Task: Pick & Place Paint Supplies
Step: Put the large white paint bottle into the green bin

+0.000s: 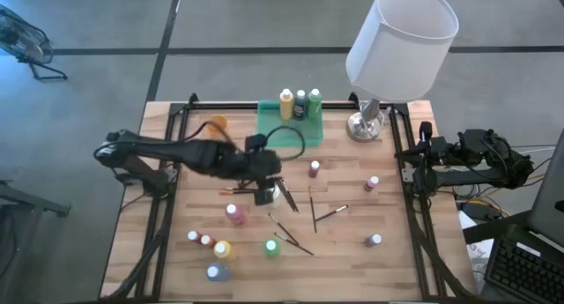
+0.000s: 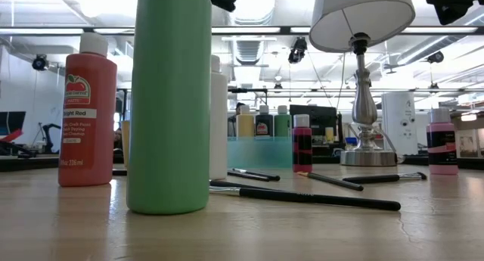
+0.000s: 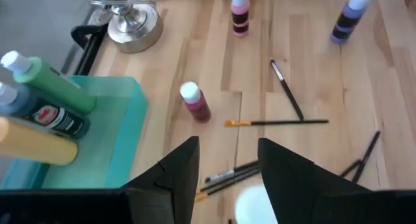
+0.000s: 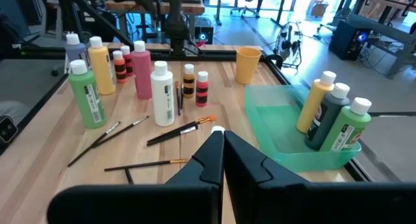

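My left gripper (image 1: 267,195) (image 3: 227,149) hangs open and empty above the middle of the table, over a white paint bottle (image 1: 286,195) whose cap (image 3: 255,204) shows below its fingers. Three bottles, yellow (image 1: 285,104), dark (image 1: 300,103) and green (image 1: 314,101), stand in the green tray (image 1: 269,128). More paint bottles stand scattered on the table: pink (image 1: 235,214), yellow (image 1: 222,249), green (image 1: 271,248), blue (image 1: 214,271). Thin dark brushes (image 1: 313,211) lie flat near the middle. My right gripper (image 4: 221,143) waits shut at the table's right edge.
A lamp (image 1: 366,121) with a white shade (image 1: 401,40) stands at the far right beside the tray. An orange cup (image 1: 218,123) stands left of the tray. Small bottles (image 1: 315,168) (image 1: 373,182) (image 1: 374,240) dot the right half. Black rails (image 1: 163,207) run along both sides.
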Controlling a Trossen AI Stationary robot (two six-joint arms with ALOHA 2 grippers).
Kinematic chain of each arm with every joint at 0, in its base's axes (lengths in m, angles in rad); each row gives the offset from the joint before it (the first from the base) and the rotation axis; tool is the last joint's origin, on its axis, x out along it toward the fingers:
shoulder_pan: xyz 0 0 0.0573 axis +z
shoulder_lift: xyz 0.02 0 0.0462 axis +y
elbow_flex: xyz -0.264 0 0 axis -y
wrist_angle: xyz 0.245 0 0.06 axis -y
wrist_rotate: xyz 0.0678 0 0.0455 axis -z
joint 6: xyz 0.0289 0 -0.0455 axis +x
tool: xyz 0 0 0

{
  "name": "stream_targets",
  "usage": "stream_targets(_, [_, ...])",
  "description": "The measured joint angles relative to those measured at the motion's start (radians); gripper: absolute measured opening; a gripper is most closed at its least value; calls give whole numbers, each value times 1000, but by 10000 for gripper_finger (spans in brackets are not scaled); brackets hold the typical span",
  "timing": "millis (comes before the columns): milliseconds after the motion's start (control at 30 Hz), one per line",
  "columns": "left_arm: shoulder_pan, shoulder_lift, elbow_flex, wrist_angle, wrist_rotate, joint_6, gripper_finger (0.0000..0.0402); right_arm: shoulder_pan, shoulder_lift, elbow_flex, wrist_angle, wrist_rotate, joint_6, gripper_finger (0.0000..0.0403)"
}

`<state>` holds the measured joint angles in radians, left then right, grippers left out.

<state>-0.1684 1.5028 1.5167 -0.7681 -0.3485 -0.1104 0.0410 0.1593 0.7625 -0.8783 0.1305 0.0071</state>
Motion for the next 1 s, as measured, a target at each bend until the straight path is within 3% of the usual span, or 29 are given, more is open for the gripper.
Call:
stream_targets(133, [-72, -63, -104, 31, -68, -61, 163, 0, 0, 0, 0, 0, 0, 8])
stream_targets(300, [-128, -163, -262, 172, -80, -108, 163, 0, 0, 0, 0, 0, 0, 8])
stream_targets(633, [-126, -272, -582, 456, -80, -144, 163, 0, 0, 0, 0, 0, 0, 8])
stream_targets(833, [-116, -273, -622, 482, -80, -164, 166, 0, 0, 0, 0, 0, 0, 8])
stream_targets(1000, [-107, -273, -606, 485, -70, -161, 209, 0, 0, 0, 0, 0, 0, 8])
